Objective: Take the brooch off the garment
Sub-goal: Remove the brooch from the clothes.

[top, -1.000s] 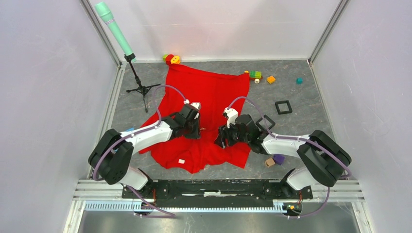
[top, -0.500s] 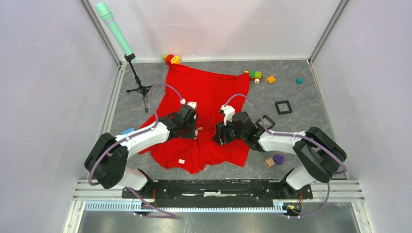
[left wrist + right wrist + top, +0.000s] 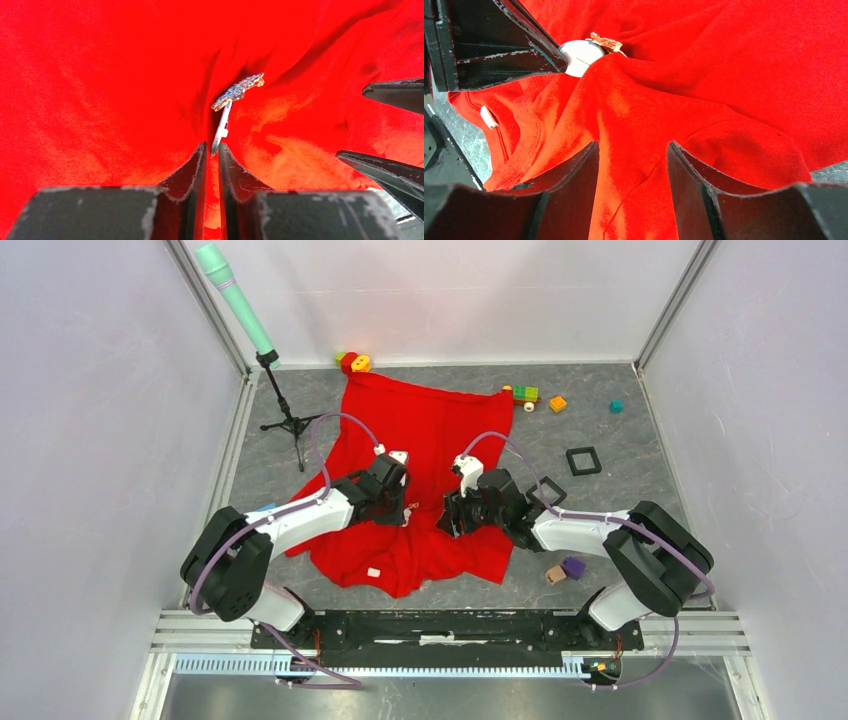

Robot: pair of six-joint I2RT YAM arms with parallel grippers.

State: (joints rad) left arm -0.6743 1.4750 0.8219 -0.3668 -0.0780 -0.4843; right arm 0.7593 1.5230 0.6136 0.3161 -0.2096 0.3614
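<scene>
The brooch (image 3: 239,89) sits on the garment (image 3: 425,430), in the narrow gap between my two hands. Far left, a green tube (image 3: 234,298) leans on a tripod (image 3: 290,426) at the back corner of the counter (image 3: 640,500). The garment lies spread down the middle of the counter, creased around the brooch, with a white tag (image 3: 373,572) near its front hem.

My left hand (image 3: 211,146) reaches in from the left, low over the cloth. Its jaws are nearly together, with only a thin slit between them. The pale stem under the brooch points into the mouth of that slit, but I cannot tell whether it is pinched or only touching the tips. The ornament itself tilts up to the right above the stem.

My right hand (image 3: 632,146) comes in from the right, just beside the brooch. Its jaws stand well apart, astride a raised ridge of garment that fills the space between them.

Right of the garment one black frame (image 3: 583,460) lies free, and a second frame (image 3: 548,495) is partly under my right arm. Small coloured blocks (image 3: 558,403) are scattered along the back, and a purple block (image 3: 573,566) sits beside a tan one (image 3: 555,576) near my right arm.
</scene>
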